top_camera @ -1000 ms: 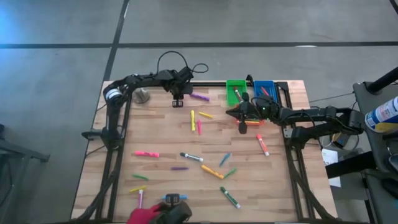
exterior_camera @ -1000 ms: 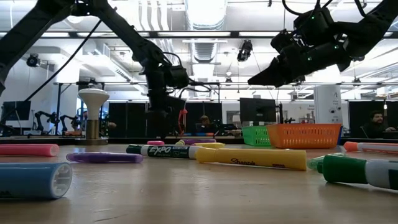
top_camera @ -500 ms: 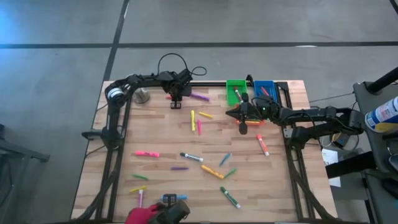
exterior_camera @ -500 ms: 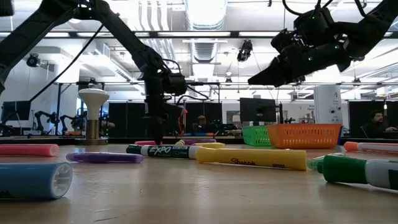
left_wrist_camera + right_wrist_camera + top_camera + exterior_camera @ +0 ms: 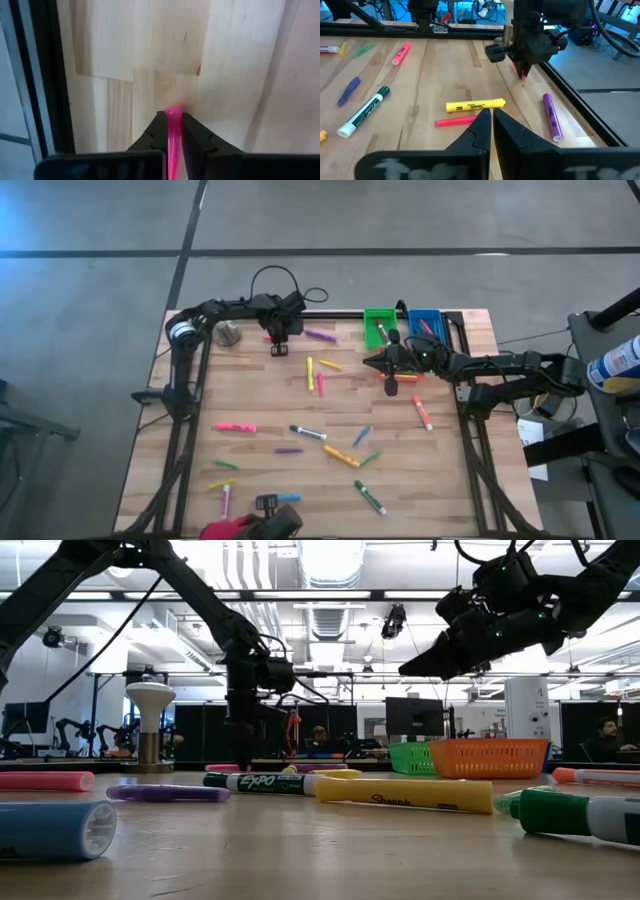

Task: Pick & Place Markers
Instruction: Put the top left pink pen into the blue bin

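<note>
Many markers lie flat and scattered on the wooden table point(image 5: 250, 380), among them a yellow one point(image 5: 475, 105), a purple one point(image 5: 551, 116) and a green-capped white one point(image 5: 364, 111). My left gripper point(image 5: 275, 343) stands at the table's far edge, pointing down, shut on a pink marker point(image 5: 173, 135). The right wrist view also shows this gripper point(image 5: 522, 70). My right gripper point(image 5: 490, 114) hovers above the table near the green bin point(image 5: 378, 323), shut with nothing between its fingers. My left gripper pinches the pink marker between its two fingers, one on each long side. It comes steeply from above. One end of the marker point(image 5: 173, 108) shows just past the fingertips, low at the table. I cannot tell whether the marker is lifted.
A green bin and a blue bin point(image 5: 424, 323) with markers in them stand at the far right. A black rail point(image 5: 47, 75) runs along the far edge beside my left gripper. A metal knob point(image 5: 230, 333) stands at the far left. A red-gloved hand point(image 5: 235, 528) shows at the near edge.
My left gripper has shifted a little toward the table's left edge along the far rail, sunk slightly and shut on the pink marker. At the near edge the gloved hand has drawn back. My right arm has kept still.
</note>
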